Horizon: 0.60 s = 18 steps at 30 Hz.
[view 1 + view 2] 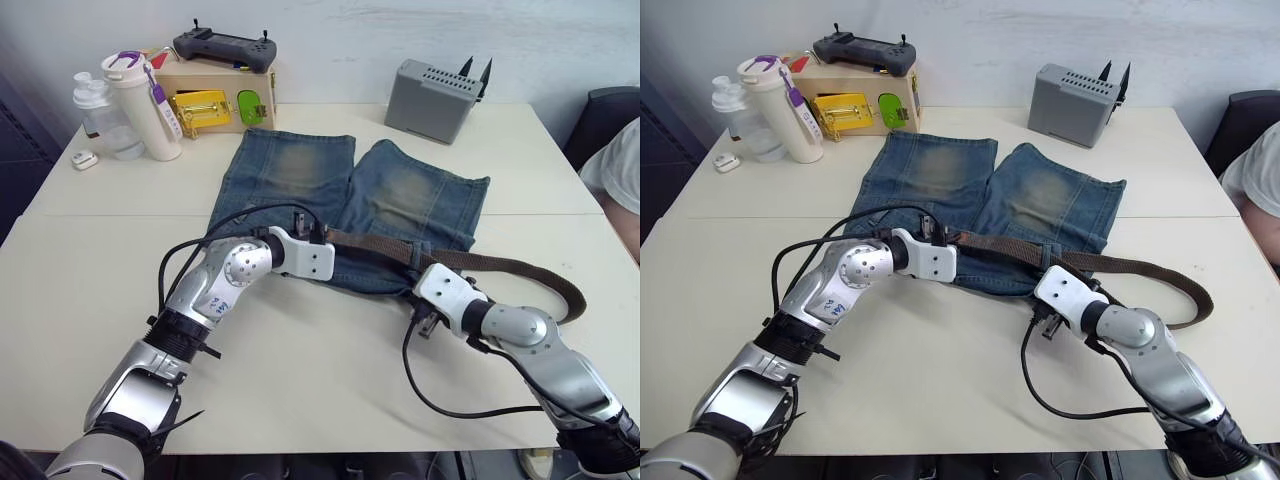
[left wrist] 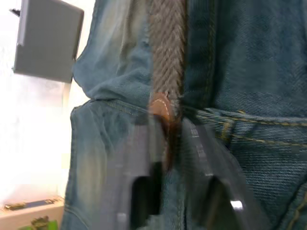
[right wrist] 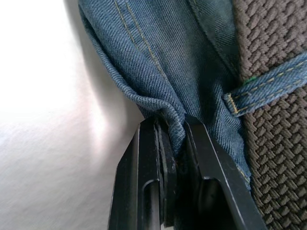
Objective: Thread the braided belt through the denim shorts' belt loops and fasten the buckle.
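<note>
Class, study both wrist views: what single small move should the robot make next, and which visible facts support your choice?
Probably the left gripper should grip the braided belt again to draw it further along the waistband. Its fingers are opening around the belt's tan tip, the right gripper clamps the denim shorts by their edge, and the belt already passes under one belt loop, with much slack lying beyond the shorts.

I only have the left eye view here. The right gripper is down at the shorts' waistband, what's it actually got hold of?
Observer: The right gripper is shut on a fold of the denim shorts at the waistband edge, not on the braided belt.
Operator: Is the belt through a loop there?
Observer: Yes, it runs under a belt loop right beside that pinch.
Operator: And the belt's end?
Observer: Its tan tip sits right at the left gripper.
</note>
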Each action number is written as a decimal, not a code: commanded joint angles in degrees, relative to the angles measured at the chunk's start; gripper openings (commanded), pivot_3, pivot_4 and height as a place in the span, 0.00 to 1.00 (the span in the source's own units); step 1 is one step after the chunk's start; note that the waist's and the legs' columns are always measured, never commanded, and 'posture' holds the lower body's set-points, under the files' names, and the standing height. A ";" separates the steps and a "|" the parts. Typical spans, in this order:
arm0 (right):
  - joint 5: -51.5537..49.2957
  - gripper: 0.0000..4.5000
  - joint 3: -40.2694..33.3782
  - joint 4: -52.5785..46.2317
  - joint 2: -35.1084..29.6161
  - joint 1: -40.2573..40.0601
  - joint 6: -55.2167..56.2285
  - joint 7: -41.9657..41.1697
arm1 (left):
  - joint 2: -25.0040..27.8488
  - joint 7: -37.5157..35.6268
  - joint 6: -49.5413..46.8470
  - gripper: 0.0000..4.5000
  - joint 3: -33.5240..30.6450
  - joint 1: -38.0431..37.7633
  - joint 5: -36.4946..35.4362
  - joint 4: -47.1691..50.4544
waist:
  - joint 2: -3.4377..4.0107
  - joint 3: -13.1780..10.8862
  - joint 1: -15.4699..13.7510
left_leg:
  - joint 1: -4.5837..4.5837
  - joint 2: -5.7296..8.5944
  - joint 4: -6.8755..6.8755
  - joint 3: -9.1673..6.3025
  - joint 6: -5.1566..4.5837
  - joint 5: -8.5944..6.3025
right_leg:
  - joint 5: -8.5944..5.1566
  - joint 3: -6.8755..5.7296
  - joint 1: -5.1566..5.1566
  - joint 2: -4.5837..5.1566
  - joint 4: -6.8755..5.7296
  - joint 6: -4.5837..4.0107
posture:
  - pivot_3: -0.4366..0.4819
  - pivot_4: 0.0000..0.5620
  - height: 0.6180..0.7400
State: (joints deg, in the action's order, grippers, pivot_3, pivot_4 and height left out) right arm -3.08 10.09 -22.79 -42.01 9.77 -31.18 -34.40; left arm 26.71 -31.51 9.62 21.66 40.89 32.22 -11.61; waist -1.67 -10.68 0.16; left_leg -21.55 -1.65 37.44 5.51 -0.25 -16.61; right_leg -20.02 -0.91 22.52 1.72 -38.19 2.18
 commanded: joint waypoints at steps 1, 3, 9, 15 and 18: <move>1.11 0.00 -4.36 1.55 -5.76 -1.71 7.05 -4.42 | -1.04 -10.67 -6.57 0.54 -6.10 1.20 -15.14 4.61 | 0.00 0.00 -0.01 | 0.00 0.00 0.00 0.00 0.00 0.00 | 0.00 0.00 0.00 0.00 0.00 0.00 | 0.48 0.27 0.97; 2.14 0.00 -6.19 3.33 -11.12 -3.68 12.47 -8.23 | -0.03 -16.14 -11.55 0.72 -8.92 0.41 -21.45 7.07 | 0.00 0.00 -0.01 | 0.00 0.01 0.00 0.01 0.00 0.00 | 0.00 0.00 0.00 0.00 0.00 0.00 | 0.48 0.27 0.97; 2.36 0.00 -10.71 13.54 -19.84 -4.01 27.21 -14.96 | 1.84 -19.70 -13.53 0.72 -11.70 -1.31 -26.91 9.03 | 0.03 -0.02 -0.18 | -0.02 0.02 -0.01 -0.01 -0.01 -0.01 | 0.00 -0.04 0.00 0.00 0.08 0.00 | 0.48 0.27 0.97; 6.39 0.00 -7.92 32.99 -23.73 2.72 48.38 -19.01 | 0.48 -20.46 -18.33 0.72 -12.58 -2.80 -31.24 11.84 | 0.06 -0.02 -0.07 | 0.02 0.01 0.06 0.01 -0.01 -0.01 | 0.00 0.00 -0.06 -0.04 0.06 0.00 | 0.48 0.27 0.97; 8.83 0.00 -6.34 40.79 -24.11 6.21 55.72 -19.01 | 0.23 -20.47 -20.37 0.72 -12.30 -3.84 -32.36 13.64 | 0.06 -0.02 0.08 | 0.02 0.00 0.09 0.03 -0.02 -0.01 | 0.00 0.02 -0.06 -0.06 0.07 0.00 | 0.48 0.27 0.97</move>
State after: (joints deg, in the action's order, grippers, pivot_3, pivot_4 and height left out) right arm 3.57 3.84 12.38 -64.45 13.90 18.04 -52.99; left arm 27.11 -52.04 -9.49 10.04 37.66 1.87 -1.74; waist -1.61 -10.69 0.24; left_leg -21.53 -1.66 37.56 5.56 -0.26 -16.62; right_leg -20.02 -0.86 22.46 1.64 -38.15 2.18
